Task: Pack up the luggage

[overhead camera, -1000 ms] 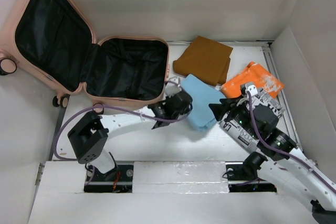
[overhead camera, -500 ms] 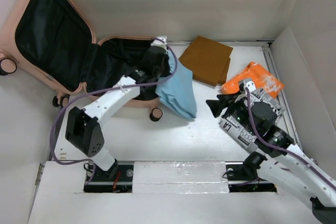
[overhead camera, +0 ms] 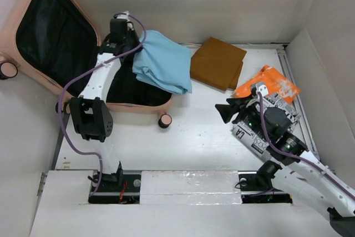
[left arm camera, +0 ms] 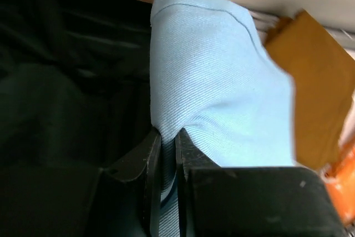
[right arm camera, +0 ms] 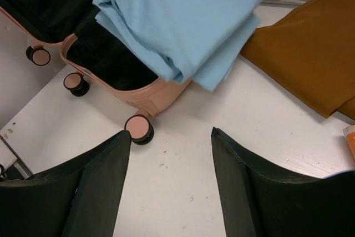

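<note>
The pale pink luggage (overhead camera: pixel 138 106) lies open at the back left, black lining up, lid leaning on the wall; it also shows in the right wrist view (right arm camera: pixel 161 94). My left gripper (overhead camera: pixel 123 40) is shut on a folded light blue cloth (overhead camera: pixel 163 62) and holds it over the luggage's lower half, the cloth draping over the right rim. The left wrist view shows the cloth (left arm camera: pixel 216 92) pinched between the jaws (left arm camera: pixel 169 137). My right gripper (overhead camera: pixel 222 112) is open and empty above the white table (right arm camera: pixel 183 192). The cloth shows in the right wrist view (right arm camera: pixel 177 20).
A folded brown cloth (overhead camera: pixel 219 64) lies right of the luggage. An orange packet (overhead camera: pixel 266 84) lies at the right, behind my right arm. A caster wheel (overhead camera: pixel 164 121) sticks out from the luggage's near corner. White walls stand close on the right and back.
My left gripper has carried the blue cloth from the middle of the table up and left, over the open luggage. My right arm has barely moved.
</note>
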